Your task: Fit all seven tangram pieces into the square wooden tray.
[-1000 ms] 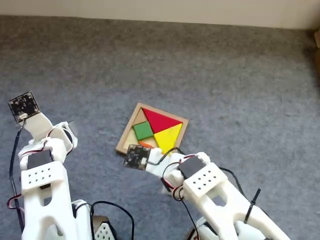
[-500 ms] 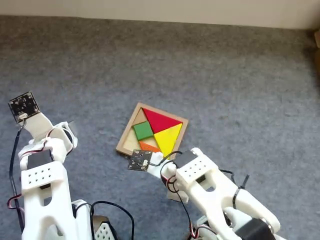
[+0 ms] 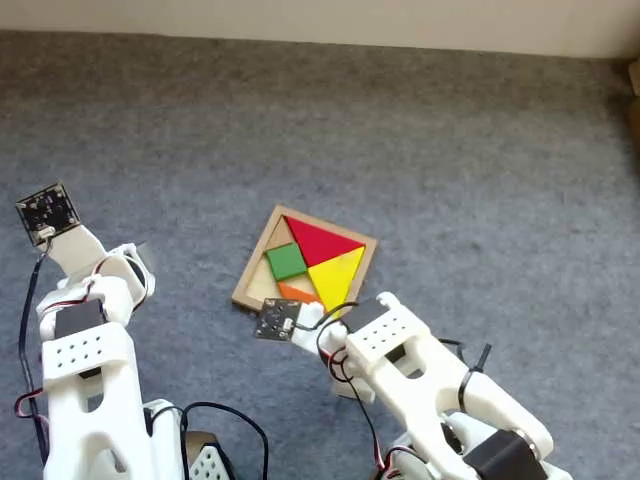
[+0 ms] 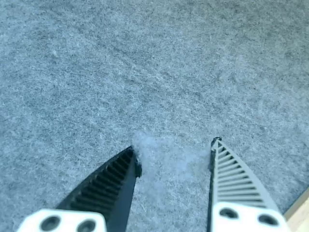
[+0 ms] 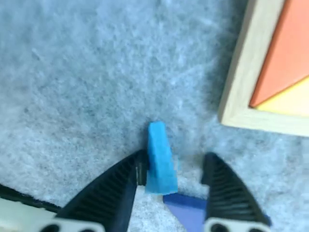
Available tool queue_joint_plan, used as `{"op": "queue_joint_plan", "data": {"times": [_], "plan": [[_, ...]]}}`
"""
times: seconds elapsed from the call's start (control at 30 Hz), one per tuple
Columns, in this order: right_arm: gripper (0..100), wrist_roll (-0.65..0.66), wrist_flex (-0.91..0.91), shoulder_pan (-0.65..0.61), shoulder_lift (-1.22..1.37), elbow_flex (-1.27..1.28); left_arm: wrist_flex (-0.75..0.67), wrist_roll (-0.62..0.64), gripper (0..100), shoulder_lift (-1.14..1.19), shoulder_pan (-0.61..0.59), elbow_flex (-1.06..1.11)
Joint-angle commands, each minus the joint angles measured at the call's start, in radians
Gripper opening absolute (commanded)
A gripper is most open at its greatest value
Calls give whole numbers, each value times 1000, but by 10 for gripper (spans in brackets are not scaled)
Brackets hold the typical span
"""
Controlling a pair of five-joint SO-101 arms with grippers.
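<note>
The square wooden tray (image 3: 258, 293) lies mid-table and holds a red triangle (image 3: 320, 240), a green square (image 3: 286, 261), a yellow triangle (image 3: 335, 272) and an orange piece (image 3: 293, 291). My right arm (image 3: 400, 350) hangs over the carpet at the tray's near corner. In the right wrist view my right gripper (image 5: 171, 162) is open around a light blue piece (image 5: 159, 157) that stands on edge against one finger. A darker blue piece (image 5: 186, 208) lies flat just behind it. The tray corner (image 5: 241, 82) is close by. My left gripper (image 4: 174, 150) is open over bare carpet.
Grey carpet covers the table, with free room to the far side and right of the tray. My left arm (image 3: 85, 340) stands well left of the tray. A tan edge (image 4: 301, 212) shows beside the left gripper's white finger.
My right arm has swung in and settled lower by the tray's near corner, its wrist shifting slightly toward me. The left arm and the pieces in the tray have not moved.
</note>
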Motion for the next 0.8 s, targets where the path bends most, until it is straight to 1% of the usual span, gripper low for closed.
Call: {"op": "queue_joint_plan", "data": {"times": [0.0,0.03,0.1,0.23,0.33,0.57,0.77], "plan": [[77,15,16,-19,-16,2,-15,-11,228,-19,21,-7],[66,21,16,-18,-25,2,-15,-11,228,-19,21,-7],[47,77,28,-15,-47,2,-15,-11,228,-19,21,-7],[10,163,110,-15,-90,1,-15,-11,228,-19,19,-7],[6,164,119,-5,-136,1,-15,-11,228,-19,19,-7],[5,164,114,64,-272,1,-15,-11,228,-19,22,-7],[5,160,104,71,-415,1,-15,-11,228,-19,21,-7]]}}
